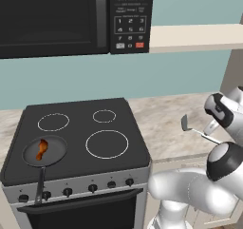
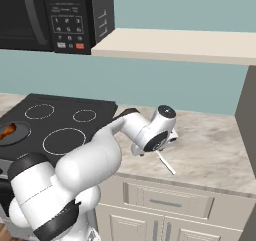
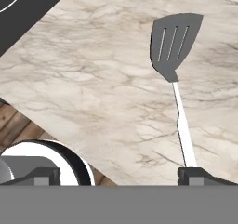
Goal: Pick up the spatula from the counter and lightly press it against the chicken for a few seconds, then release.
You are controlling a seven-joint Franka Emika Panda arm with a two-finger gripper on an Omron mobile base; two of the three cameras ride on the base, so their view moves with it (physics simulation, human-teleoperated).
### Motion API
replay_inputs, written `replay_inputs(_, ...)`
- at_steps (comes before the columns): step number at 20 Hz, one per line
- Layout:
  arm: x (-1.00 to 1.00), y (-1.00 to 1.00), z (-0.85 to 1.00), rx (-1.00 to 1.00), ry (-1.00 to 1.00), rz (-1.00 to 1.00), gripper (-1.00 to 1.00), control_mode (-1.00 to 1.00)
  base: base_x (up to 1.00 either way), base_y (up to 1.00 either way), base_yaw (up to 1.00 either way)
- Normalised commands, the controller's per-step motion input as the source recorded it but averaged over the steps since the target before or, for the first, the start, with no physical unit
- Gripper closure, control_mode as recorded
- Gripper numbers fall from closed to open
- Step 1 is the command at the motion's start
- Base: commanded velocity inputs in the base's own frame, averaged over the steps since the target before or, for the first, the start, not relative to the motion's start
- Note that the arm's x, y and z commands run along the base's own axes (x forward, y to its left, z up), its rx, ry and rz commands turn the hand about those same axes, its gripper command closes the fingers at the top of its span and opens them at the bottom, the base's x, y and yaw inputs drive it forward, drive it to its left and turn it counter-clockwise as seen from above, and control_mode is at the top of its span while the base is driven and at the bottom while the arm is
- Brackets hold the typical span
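The spatula (image 3: 175,44) lies flat on the marble counter (image 3: 93,79), its dark slotted blade away from me and its pale handle running back to my right fingertip (image 3: 197,174). My gripper (image 3: 119,175) hovers over the handle end, jaws wide open, holding nothing. In the left base view the spatula (image 1: 186,123) lies right of the stove, with my hand (image 1: 212,127) just above its handle. The handle (image 2: 166,164) sticks out below my hand in the right base view. The chicken (image 1: 42,149) sits in a dark pan (image 1: 56,147) on the front left burner.
The black stove (image 1: 95,128) fills the left of the counter; the pan's handle (image 1: 39,185) juts over its front edge. A microwave (image 1: 71,19) hangs above it, and a shelf (image 2: 175,42) runs over the counter. A cabinet side (image 2: 247,125) bounds the right.
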Motion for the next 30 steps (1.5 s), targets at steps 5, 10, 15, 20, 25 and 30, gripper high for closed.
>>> replay_inputs(5,0.07,0.0,-0.08,0.0,0.04,0.0,-1.0,-1.0,0.0,0.0,0.0)
replay_inputs(10,0.03,0.0,-0.11,0.0,0.02,0.0,-1.0,-1.0,0.0,0.0,0.0)
replay_inputs(15,0.01,0.0,-0.12,0.0,0.0,0.0,-1.0,-1.0,0.0,0.0,0.0)
replay_inputs(20,0.01,0.0,-0.12,0.0,0.0,0.0,-1.0,-1.0,0.0,0.0,0.0)
replay_inputs(25,0.02,0.0,-0.1,0.0,0.0,0.0,-1.0,-1.0,0.0,0.0,0.0)
replay_inputs(30,0.08,0.0,-0.08,0.0,0.0,0.0,-1.0,-1.0,0.0,0.0,0.0)
